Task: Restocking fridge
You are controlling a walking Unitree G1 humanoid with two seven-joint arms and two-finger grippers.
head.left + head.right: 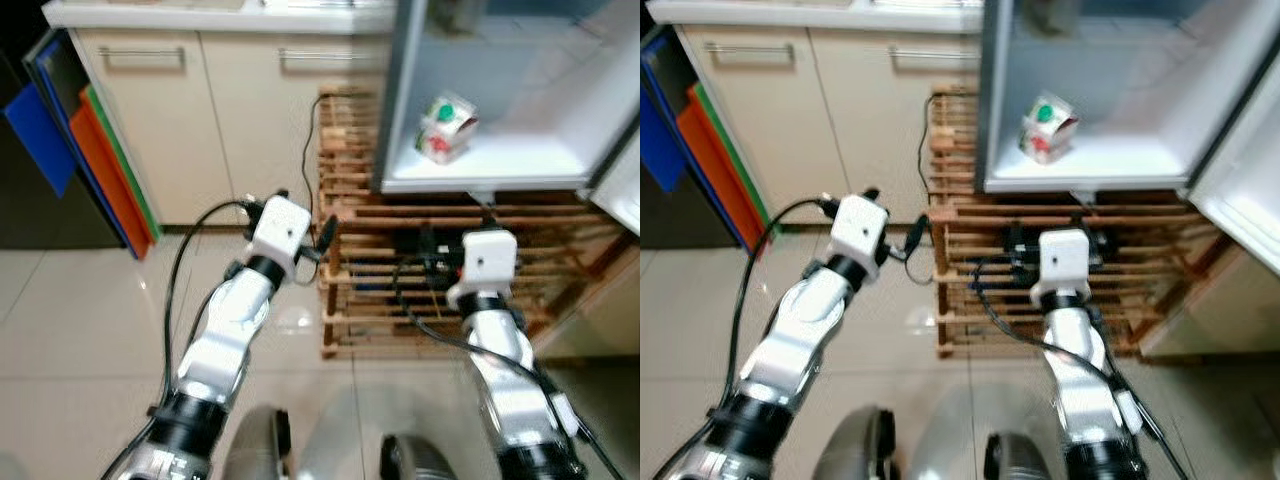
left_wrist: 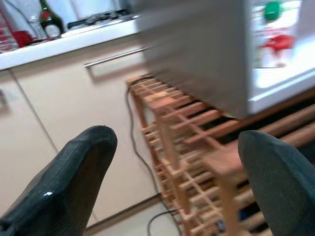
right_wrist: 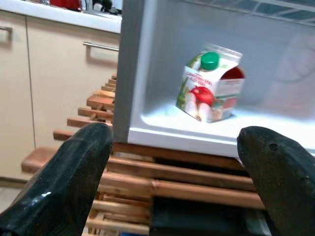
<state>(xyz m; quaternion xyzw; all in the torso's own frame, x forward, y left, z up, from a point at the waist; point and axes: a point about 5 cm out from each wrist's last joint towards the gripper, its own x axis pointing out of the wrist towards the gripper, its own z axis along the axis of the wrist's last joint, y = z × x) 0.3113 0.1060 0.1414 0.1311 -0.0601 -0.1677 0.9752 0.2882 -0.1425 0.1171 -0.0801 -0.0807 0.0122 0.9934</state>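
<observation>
Pale floor tiles (image 1: pixel 90 320) lie bare before cream cabinets (image 1: pixel 230 110), and on them a wooden rack (image 1: pixel 360 250) carries an open fridge (image 3: pixel 147 73). On the fridge's white floor, near its front lip, stands a carton (image 3: pixel 210 84) with a green cap, tilted a little, with free room on both sides of it and above. The fridge door (image 1: pixel 1240 215) hangs open at the right. Right claw (image 3: pixel 177 162) is released, fingers wide apart, held before the rack just below the fridge's lip and aimed at the carton. Left claw (image 2: pixel 182 172) is released too, off the rack's left corner over bare floor. Coloured boards (image 1: pixel 100 160) lean at the cabinet's left end.
</observation>
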